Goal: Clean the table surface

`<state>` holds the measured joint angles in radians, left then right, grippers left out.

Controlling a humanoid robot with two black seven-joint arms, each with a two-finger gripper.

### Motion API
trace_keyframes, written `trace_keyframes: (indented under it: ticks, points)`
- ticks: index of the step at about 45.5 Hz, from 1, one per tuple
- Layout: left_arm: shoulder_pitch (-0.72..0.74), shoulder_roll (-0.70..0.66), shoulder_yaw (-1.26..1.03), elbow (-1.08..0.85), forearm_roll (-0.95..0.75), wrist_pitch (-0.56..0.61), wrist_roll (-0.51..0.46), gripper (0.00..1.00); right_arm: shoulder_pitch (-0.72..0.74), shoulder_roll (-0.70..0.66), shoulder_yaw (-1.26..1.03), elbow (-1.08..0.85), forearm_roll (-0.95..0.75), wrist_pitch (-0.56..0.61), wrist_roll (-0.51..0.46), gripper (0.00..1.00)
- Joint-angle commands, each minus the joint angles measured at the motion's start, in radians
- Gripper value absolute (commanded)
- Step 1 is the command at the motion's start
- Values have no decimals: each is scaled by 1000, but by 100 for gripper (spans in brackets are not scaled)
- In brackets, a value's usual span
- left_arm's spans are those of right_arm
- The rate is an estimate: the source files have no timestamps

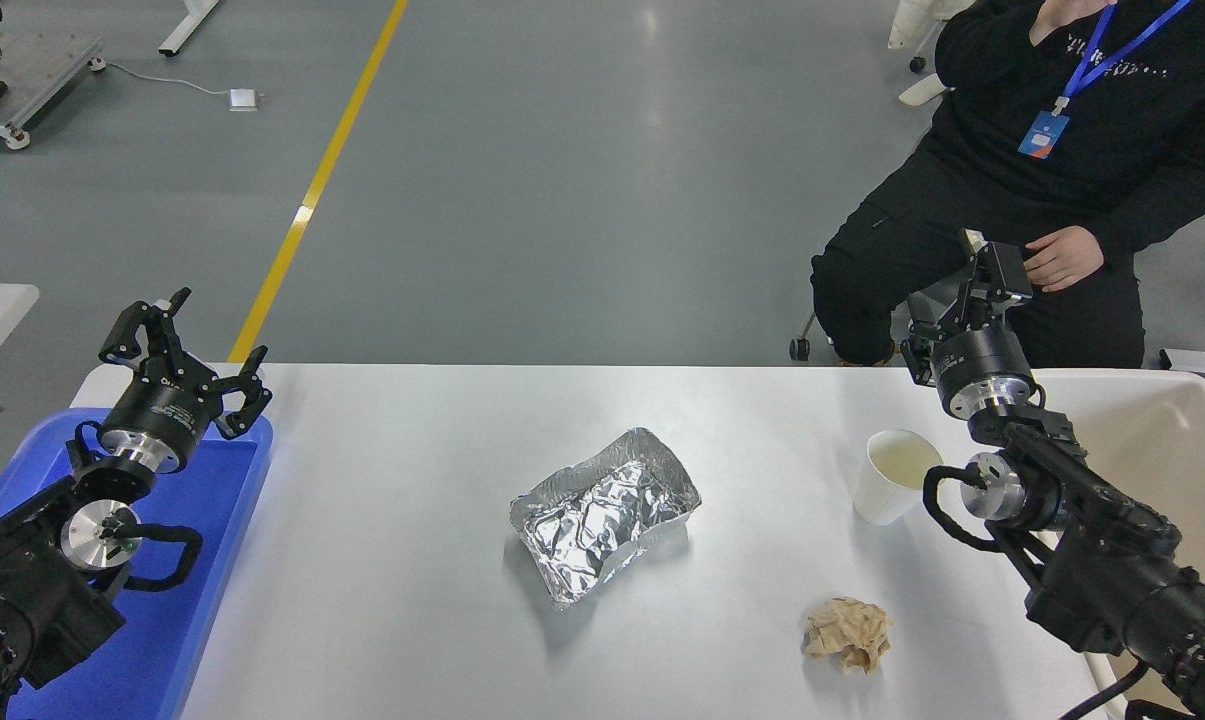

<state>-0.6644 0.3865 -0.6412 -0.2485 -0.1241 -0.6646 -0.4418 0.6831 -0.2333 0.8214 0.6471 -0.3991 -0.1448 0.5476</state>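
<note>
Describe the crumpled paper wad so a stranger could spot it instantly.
Start at the white table and look to its near right part, in front of the paper cup. The wad lies there alone: small, tan and crumpled, unlike the shiny foil tray at the centre.
</note>
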Motion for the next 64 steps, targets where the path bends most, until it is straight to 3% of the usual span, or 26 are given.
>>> trace_keyframes:
  ticks: [1, 19, 32, 44, 48, 53, 58, 64]
  points:
    - [0, 0, 0, 0, 0, 0, 0, 100, 3, -4, -4, -1, 0, -2, 0, 100]
    - [0, 0, 0, 0, 0, 0, 0, 100, 19, -1, -45, -6, -1, -2, 0, 100]
    - [0, 0, 0, 0, 0, 0, 0, 100, 75, -15, -200, -6, -3, 5, -3, 100]
    - [0, 0, 0, 0, 0, -1, 0, 100, 208, -136, -553, 13, -23, 25, -11, 100]
    - [0, 0, 0, 0, 0, -1, 0, 100, 254, -176, -666, 16, -44, 85, -29, 100]
    - [-1, 0, 0, 0, 0, -1, 0, 100, 273, -241, -720, 26, -133, 157, -34, 100]
    - [-1, 0, 0, 0, 0, -1, 0, 100, 289, -322, -728, 86, -345, 237, -58, 100]
    - [-1, 0, 0, 0, 0, -1, 0, 100, 323, -415, -729, 201, -526, 343, -198, 100]
